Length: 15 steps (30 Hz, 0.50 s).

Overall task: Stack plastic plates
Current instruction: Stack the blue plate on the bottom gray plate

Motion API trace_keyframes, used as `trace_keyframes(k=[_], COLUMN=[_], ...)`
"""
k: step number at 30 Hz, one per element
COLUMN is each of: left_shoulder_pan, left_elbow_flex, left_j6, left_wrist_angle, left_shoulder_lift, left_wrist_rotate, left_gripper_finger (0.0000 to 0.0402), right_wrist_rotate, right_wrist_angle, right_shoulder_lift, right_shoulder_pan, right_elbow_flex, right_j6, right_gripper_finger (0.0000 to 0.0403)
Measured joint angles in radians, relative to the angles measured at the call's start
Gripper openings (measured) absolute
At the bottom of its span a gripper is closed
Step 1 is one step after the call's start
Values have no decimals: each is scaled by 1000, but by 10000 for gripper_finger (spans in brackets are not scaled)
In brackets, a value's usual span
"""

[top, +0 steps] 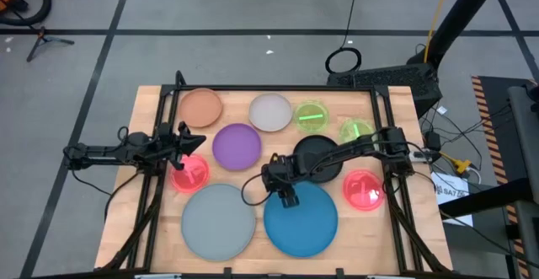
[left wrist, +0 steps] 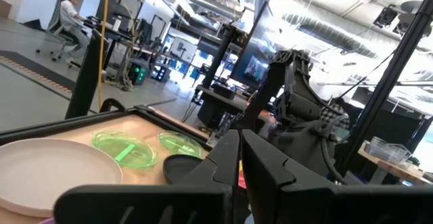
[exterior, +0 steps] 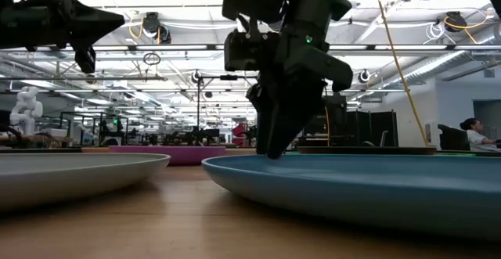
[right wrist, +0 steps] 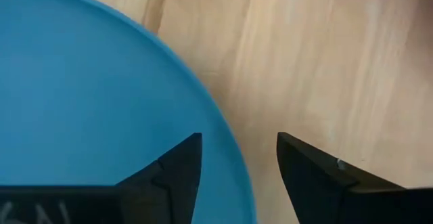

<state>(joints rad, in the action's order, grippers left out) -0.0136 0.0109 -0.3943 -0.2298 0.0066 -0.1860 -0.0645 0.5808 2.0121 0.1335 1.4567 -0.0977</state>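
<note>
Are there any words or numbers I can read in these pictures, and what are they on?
None can be read.
White card beside the table, high view: dark print, too small to read.
Right gripper, right wrist view: pale marks at the picture's edge, cut off, unreadable.
Plates, such as the blue plate: no writing shows.

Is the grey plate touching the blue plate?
Apart. In the low view, bare wood shows between the grey plate and the blue plate.
</note>
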Motion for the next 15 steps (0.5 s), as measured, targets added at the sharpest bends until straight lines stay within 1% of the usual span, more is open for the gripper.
trace_keyframes(k=[4,15], left_shoulder_pan=[0,0], left_elbow_flex=[0,0], left_j6=[-2,-12], left_wrist_angle=[0,0], left_shoulder_lift=[0,0], left_wrist_rotate=[0,0], left_gripper_finger=[24,24], right_wrist_rotate=[-16,-17], right_wrist_angle=[-2,-2], right_shoulder_lift=[-1,-1], right_shoulder_pan=[-5,-2], right_elbow_flex=[0,0], right_j6=[-1,6], right_gripper_finger=[183,183])
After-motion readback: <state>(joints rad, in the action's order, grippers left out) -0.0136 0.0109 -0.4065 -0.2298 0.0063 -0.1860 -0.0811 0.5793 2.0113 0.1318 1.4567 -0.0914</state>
